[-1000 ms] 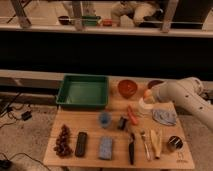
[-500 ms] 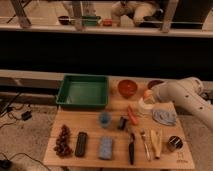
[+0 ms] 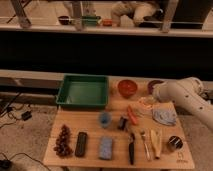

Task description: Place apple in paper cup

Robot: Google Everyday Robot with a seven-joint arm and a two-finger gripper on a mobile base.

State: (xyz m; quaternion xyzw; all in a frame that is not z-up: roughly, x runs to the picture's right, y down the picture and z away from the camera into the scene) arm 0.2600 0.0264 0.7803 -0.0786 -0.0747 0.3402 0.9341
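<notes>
My gripper [image 3: 149,99] is at the end of the white arm that reaches in from the right, over the back right part of the wooden table [image 3: 90,125]. The small orange-yellow apple [image 3: 148,100] is right at the gripper's tip. It sits at the rim of the short white paper cup [image 3: 145,106], which stands just right of the carrot. I cannot tell whether the apple is held or rests in the cup. The arm hides part of the cup.
A green tray [image 3: 82,91] is at the back left, with a red-orange bowl [image 3: 127,87] and a dark bowl [image 3: 153,85] to its right. A blue cup [image 3: 105,119], carrot [image 3: 132,116], grey cloth [image 3: 163,116], grapes [image 3: 62,139], blue sponge [image 3: 105,147], knife [image 3: 131,148] and banana [image 3: 156,142] lie in front.
The gripper has opened wider, and the apple has come down slightly toward the paper cup. Nothing else on the table has moved.
</notes>
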